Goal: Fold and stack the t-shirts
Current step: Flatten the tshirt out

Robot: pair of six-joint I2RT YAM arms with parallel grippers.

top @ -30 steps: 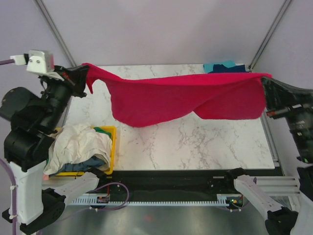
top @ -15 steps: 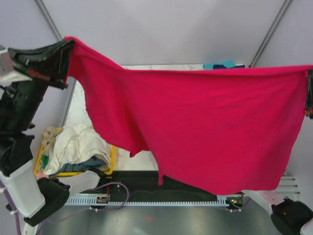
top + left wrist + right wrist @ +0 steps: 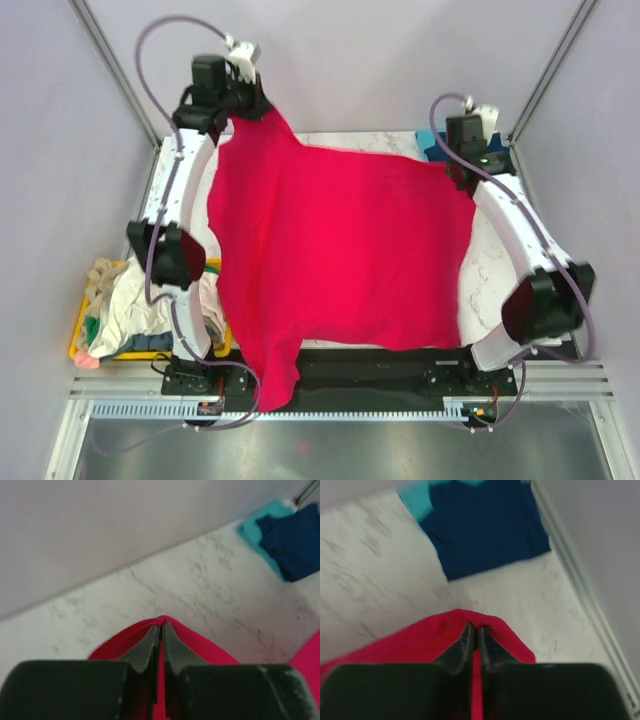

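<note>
Left claw (image 3: 161,625) is closed on a peak of the crimson t-shirt (image 3: 330,250), its two fingers pressed together with red cloth bulging just past the tips; right claw (image 3: 474,628) is clamped the same way on another peak of the same shirt. How much cloth sits between each pair of fingers is hidden by the fingers themselves, and from above both sets of tips are hidden under the wrists; the right wrist view is blurred, so seams cannot be made out. Whether the shirt's far edge touches the bench (image 3: 500,262) or hangs just above it cannot be told.

From the two claws at the far side the shirt spreads toward the near side, covering most of the bench; its near hem droops over the near edge, with one flap hanging lower on the left. Beyond the right claw, at the far right corner, a folded navy t-shirt (image 3: 485,525) lies on a teal t-shirt (image 3: 415,499), only a teal rim showing; from above this pair is mostly hidden behind the right wrist. Off the bench's near left, a yellow bin (image 3: 78,345) holds a cream t-shirt (image 3: 125,300) heaped over others, partly hidden by the left arm (image 3: 185,190).
</note>
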